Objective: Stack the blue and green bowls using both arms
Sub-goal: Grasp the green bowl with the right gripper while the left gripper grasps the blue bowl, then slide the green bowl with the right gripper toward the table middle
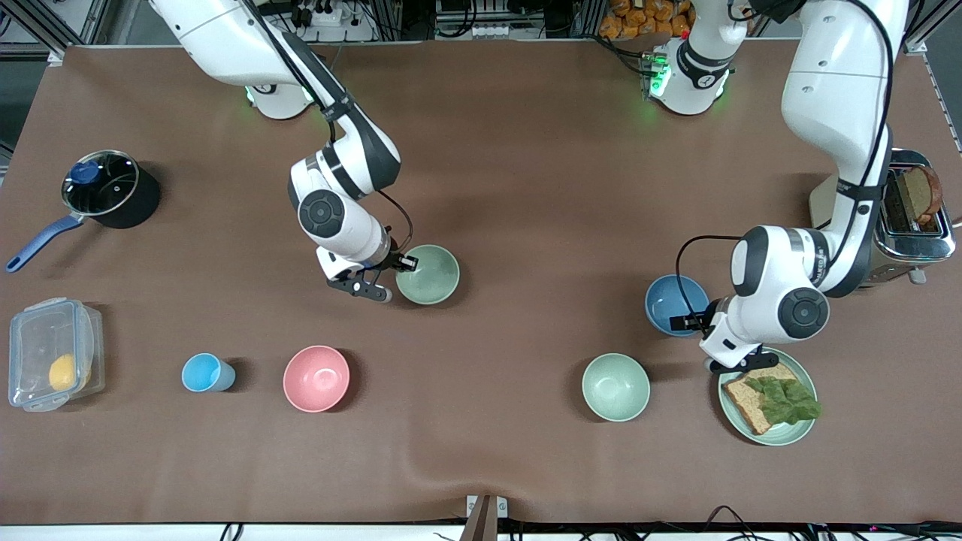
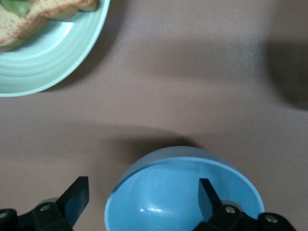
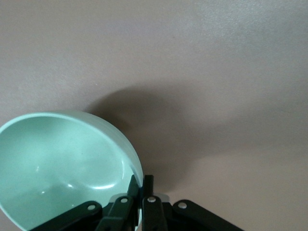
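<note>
Front view: right tool (image 1: 404, 263) is pinched on green bowl (image 1: 428, 274) rim, mid surface (image 1: 526, 188). Left tool (image 1: 688, 323) is spread apart w/ blue bowl (image 1: 671, 302) rim between fingers, near plate (image 1: 782, 434).

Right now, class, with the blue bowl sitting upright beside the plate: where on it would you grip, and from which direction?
Grip the blue bowl by its thin rim, coming straight down from above. It sits upright and open, so one finger can go inside and one outside the wall. The left gripper is already placed that way, open, straddling the rim on the side toward the plate. The right gripper pinches the green bowl likewise.
</note>
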Robot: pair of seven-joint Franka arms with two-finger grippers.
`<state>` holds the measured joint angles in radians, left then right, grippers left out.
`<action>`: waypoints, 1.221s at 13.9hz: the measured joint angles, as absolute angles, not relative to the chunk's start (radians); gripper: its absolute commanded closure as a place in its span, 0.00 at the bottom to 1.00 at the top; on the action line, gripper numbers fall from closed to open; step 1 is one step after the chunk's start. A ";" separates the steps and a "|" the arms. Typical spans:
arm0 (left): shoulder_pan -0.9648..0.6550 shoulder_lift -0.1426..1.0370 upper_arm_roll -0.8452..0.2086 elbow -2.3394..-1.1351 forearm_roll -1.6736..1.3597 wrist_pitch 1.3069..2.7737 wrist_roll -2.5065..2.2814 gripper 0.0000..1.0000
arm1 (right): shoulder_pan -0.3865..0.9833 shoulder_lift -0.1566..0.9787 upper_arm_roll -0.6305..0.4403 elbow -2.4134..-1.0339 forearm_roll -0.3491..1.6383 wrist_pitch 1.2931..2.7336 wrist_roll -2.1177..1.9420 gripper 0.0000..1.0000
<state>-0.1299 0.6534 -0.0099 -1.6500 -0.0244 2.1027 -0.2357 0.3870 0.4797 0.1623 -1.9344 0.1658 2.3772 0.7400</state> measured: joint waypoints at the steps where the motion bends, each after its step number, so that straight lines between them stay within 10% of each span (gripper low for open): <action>1: -0.130 0.658 -0.010 -1.650 -0.024 2.104 -0.236 0.00 | 0.391 0.482 0.163 -1.929 0.183 2.377 0.741 1.00; 5: -0.133 0.663 -0.011 -1.650 -0.024 2.105 -0.235 0.00 | 0.435 0.484 0.164 -1.919 0.224 2.377 0.775 1.00; 7: -0.135 0.665 -0.011 -1.650 -0.024 2.105 -0.235 0.77 | 0.466 0.487 0.164 -1.918 0.229 2.391 0.807 1.00; 8: -0.136 0.666 -0.011 -1.650 -0.024 2.105 -0.235 1.00 | 0.481 0.492 0.164 -1.918 0.230 2.408 0.825 1.00; 14: -0.137 0.668 -0.011 -1.650 -0.024 2.105 -0.235 1.00 | 0.532 0.557 0.163 -1.882 0.231 2.461 0.896 0.99; 17: -0.133 0.662 -0.013 -1.640 -0.024 2.105 -0.237 1.00 | 0.532 0.576 0.163 -1.862 0.231 2.459 0.902 0.00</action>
<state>-0.1328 0.6619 -0.0129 -1.6403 -0.0244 2.1055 -0.2368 0.5321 0.5757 0.1630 -1.8618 0.2313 2.4592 0.9019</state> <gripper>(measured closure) 0.912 0.934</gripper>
